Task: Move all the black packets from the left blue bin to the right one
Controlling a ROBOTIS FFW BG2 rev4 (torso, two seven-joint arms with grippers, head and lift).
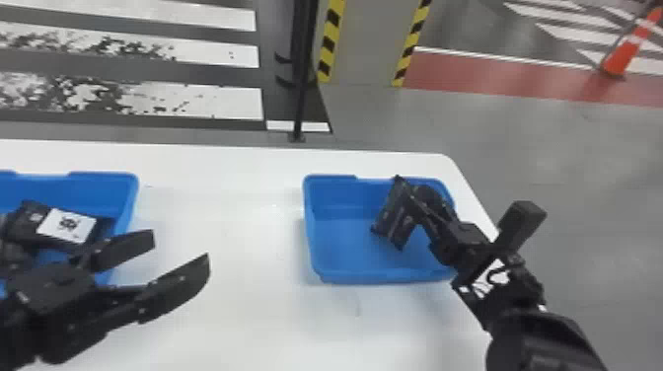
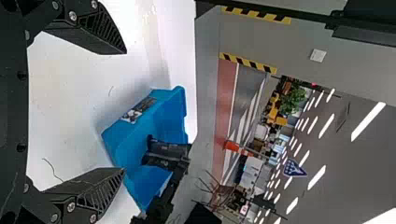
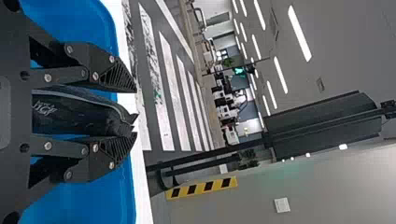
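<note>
Over the right blue bin (image 1: 340, 246), my right gripper (image 1: 415, 203) is opening to let go of a black packet (image 1: 392, 217), which hangs tilted within the bin's rim. The right wrist view has that packet (image 3: 74, 112) between both fingers of the right gripper (image 3: 134, 113). Several black packets (image 1: 22, 224) lie in the left blue bin (image 1: 127, 197), one with a white label; the left arm hides part of them. My left gripper (image 1: 180, 250) is open and holds nothing, at the left bin's near right side. In the left wrist view, the left gripper (image 2: 124, 111) has its fingers wide apart.
Both bins stand on a white table (image 1: 237, 227), with a gap of bare tabletop between them. A dark post (image 1: 300, 74) rises beyond the table's far edge. The right arm reaches across the table's right edge.
</note>
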